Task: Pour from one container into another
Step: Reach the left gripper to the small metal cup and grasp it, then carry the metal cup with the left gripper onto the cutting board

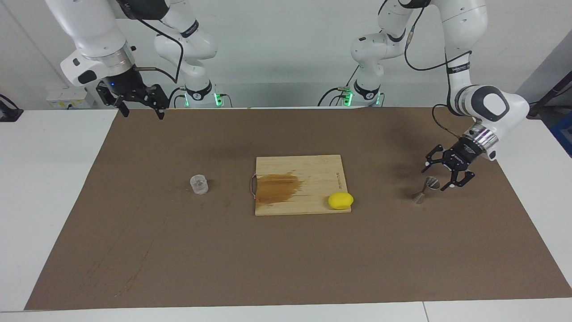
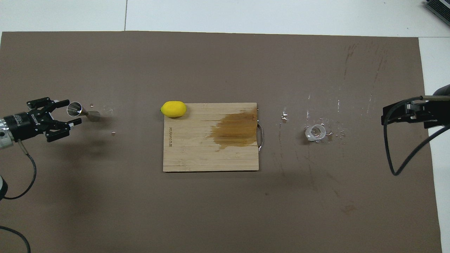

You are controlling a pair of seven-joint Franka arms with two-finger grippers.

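I have the left gripper (image 1: pixel 442 175) low beside the steel jigger (image 1: pixel 424 189) at the left arm's end of the mat, jaws apart around its upper cone, not touching that I can see. The clear cup (image 1: pixel 199 184) sits well apart, toward the right arm's end. The right gripper (image 1: pixel 142 103) waits, raised and wide open. My worry: that narrow-waisted jigger could tip if one finger nudges it first.

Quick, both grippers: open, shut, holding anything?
Left gripper: open, fingers either side of the jigger's top, not gripping it.
Right gripper: open, empty, waiting raised over the mat's right arm end.
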